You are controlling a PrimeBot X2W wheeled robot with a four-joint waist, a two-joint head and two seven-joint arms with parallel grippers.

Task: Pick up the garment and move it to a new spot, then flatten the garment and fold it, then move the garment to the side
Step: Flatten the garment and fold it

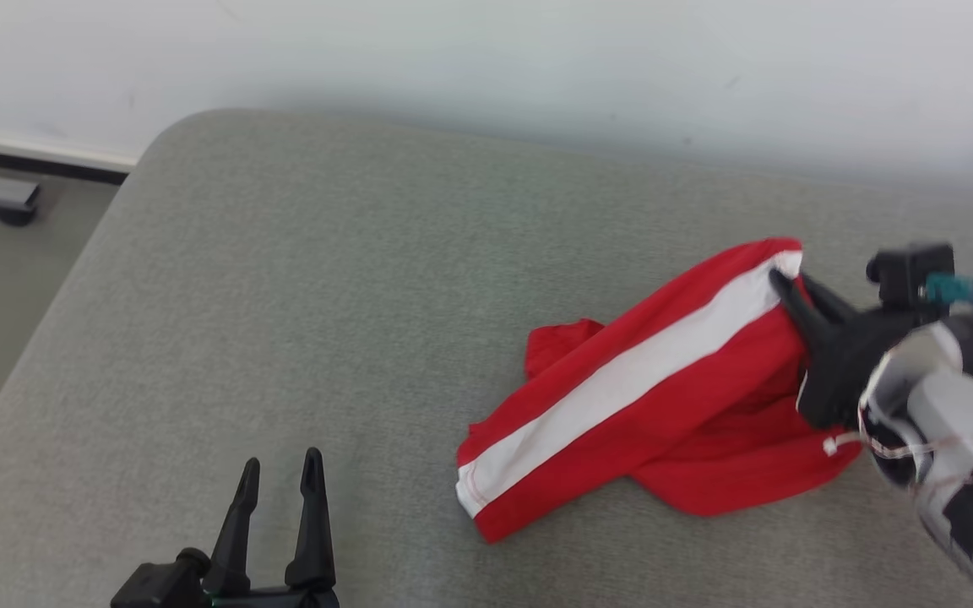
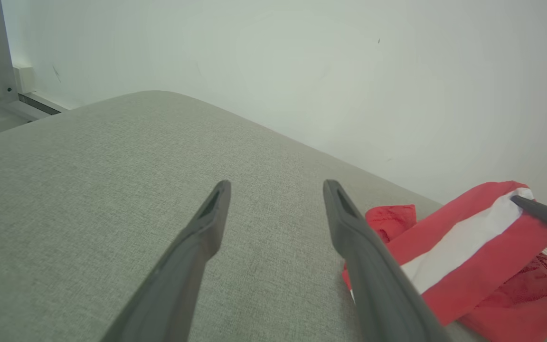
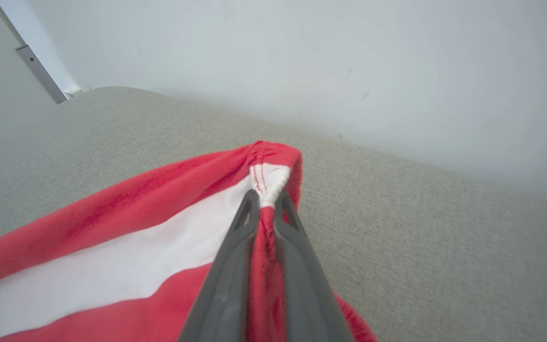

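The red garment with a white stripe (image 1: pixel 664 397) is lying crumpled on the right part of the grey cushion (image 1: pixel 284 295), clear of the wall. My right pincer (image 3: pixel 266 202) is pinching its far hem at the stripe. The bite is looking deep enough, so I am planning a slow lift, watching for slip. My left pincer (image 1: pixel 279 473) is hovering spread, well apart.

— Where is the left gripper (image 1: pixel 282 460)?
— Low at the left of the head view, its two dark fingers pointing up and spread wide.
— And the right gripper (image 1: pixel 780 283)?
— It reaches in from the right on its pale forearm (image 1: pixel 951 414). The fingers slant up and to the left, pressed nearly together and pinching the edge of the garment (image 1: pixel 664 380).
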